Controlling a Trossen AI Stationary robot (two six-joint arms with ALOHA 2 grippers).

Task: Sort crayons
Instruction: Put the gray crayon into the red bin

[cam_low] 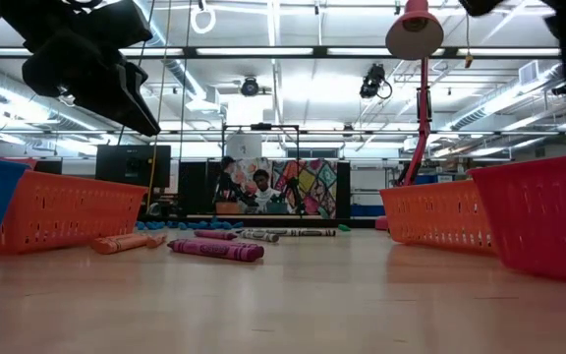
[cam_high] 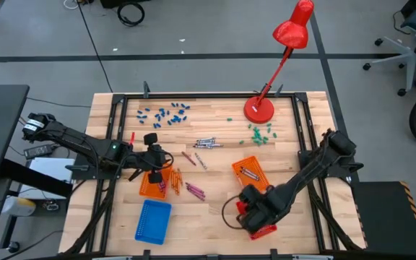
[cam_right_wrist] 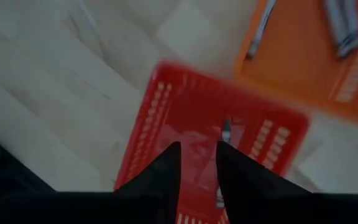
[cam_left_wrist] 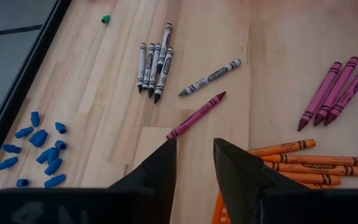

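**Inspector A:** Status of the right end effector (cam_right_wrist: 197, 155)?

**Inspector B:** It is observed over the red basket (cam_high: 260, 230) at the lower centre-right of the high view. A narrow gap is seen between its fingers and nothing is gripped. A crayon (cam_right_wrist: 226, 129) is seen inside the red basket, just beyond the fingertips.

**Inspector A:** And the left end effector (cam_left_wrist: 194, 155)?

**Inspector B:** It is positioned above the orange basket (cam_high: 150, 185) at the left-centre of the high view. The fingers are set narrowly apart and nothing is held.

**Inspector A:** Where are the remaining crayons recorded?

**Inspector B:** A grey group (cam_left_wrist: 153, 62) lies in the upper centre of the left wrist view, with one grey crayon (cam_left_wrist: 209, 77) apart beside it. A single magenta crayon (cam_left_wrist: 196, 116) lies just ahead of the left fingers. Three magenta crayons (cam_left_wrist: 337, 91) are noted at the right, and orange crayons (cam_left_wrist: 303, 160) at the lower right. Grey crayons (cam_high: 248, 172) are seen in the second orange basket (cam_high: 260, 178), centre-right of the desk (cam_high: 215, 195).
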